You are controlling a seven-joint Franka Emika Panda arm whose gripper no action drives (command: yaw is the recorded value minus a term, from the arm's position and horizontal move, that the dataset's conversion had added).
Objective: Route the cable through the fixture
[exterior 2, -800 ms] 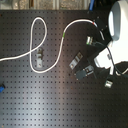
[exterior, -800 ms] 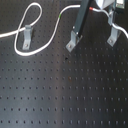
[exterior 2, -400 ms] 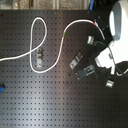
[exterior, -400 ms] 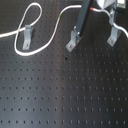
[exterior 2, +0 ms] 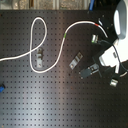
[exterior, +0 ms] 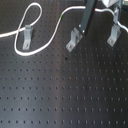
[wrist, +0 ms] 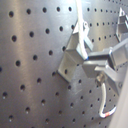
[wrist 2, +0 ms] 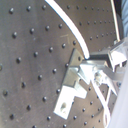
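Perforations are covering the black breadboard [exterior: 65, 95] from its bare near edge in the first exterior view all the way to the back, and nothing is resting on that front stretch. Farther in, three small metal brackets are standing in a row: one bracket [exterior: 26, 37] toward the first exterior view's left, a middle bracket [exterior: 73, 41], and a third bracket [exterior: 113, 35] toward the first exterior view's right. The white cable [exterior: 47, 37] is running in from the first exterior view's left edge, looping around behind the left bracket, dropping down past it, then sweeping up toward the arm. In the second exterior view the cable [exterior 2: 62, 45] is showing a green mark partway along and a red mark near its far end, close to the robot.

The gripper [exterior 2: 91, 70] is hanging over the board just beside the right bracket; a dark part of the arm is reaching down from the top of the first exterior view. Its jaws are closed on the white cable. In the first wrist view a bracket [wrist: 75, 50] is sitting close, with the cable [wrist: 82, 35] passing against it.
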